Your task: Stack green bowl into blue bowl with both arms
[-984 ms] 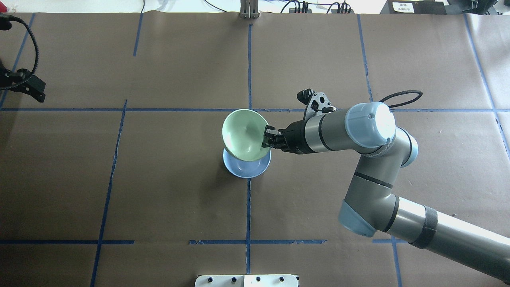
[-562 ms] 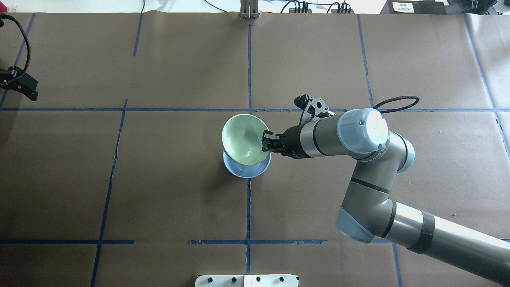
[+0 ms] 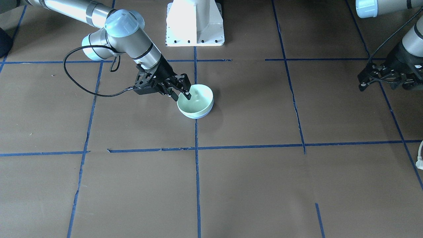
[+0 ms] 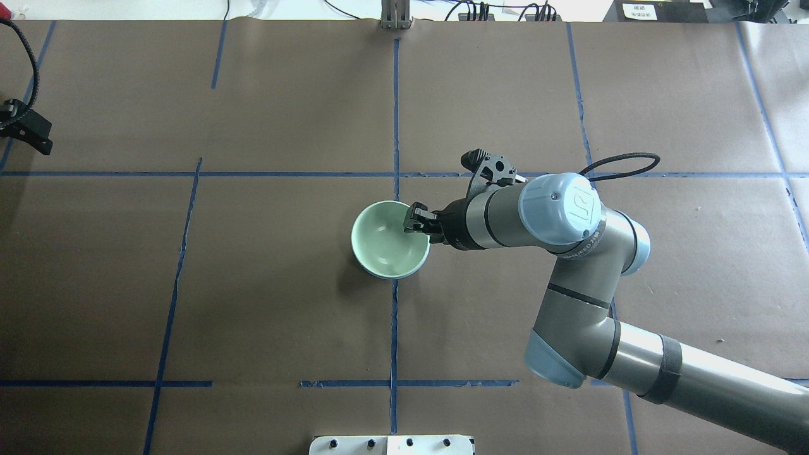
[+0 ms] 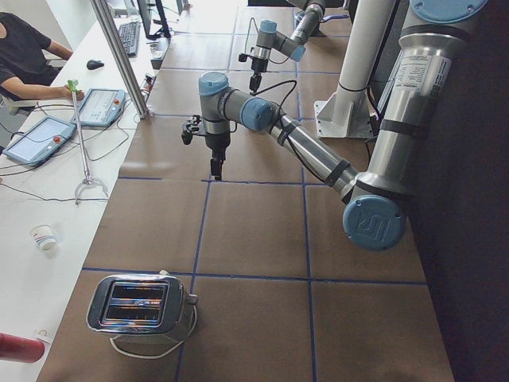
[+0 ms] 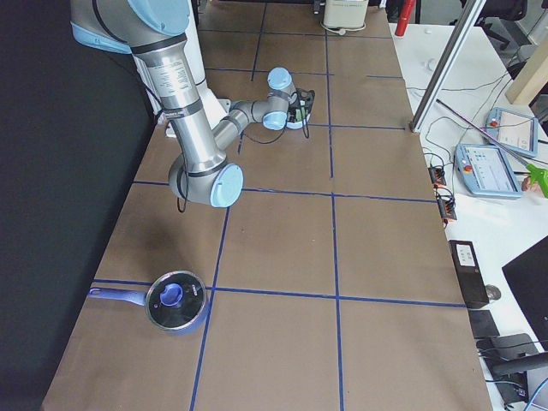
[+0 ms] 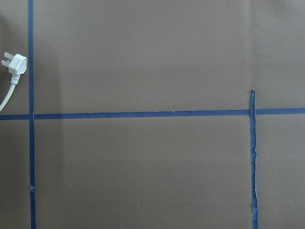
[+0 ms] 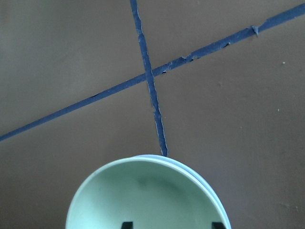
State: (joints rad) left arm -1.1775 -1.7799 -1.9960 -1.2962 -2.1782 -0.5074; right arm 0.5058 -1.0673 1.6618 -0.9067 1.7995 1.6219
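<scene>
Over to the table point(image 4: 284, 95) now: covered in brown paper, gridded with blue tape point(image 4: 395, 107). Bright, even light from above, soft shadows only. From the left end, a chrome toaster point(image 5: 139, 306) at the near corner, slots up. Alongside, a white bench point(image 5: 32, 207) carrying a paper cup point(image 5: 44, 236), a teach pendant point(image 5: 37, 140), a keyboard point(image 5: 128, 36), a mouse point(image 5: 95, 64); seated there, a person in black point(image 5: 24, 56). Between bench and table, a slanting metal post point(image 5: 119, 56). From the other end, a blue saucepan point(image 6: 175, 306), lid on, handle toward a black backdrop point(image 6: 51, 257). Under the left wrist camera, a white plug point(image 7: 14, 64) on the paper, just beside a tape line.
</scene>
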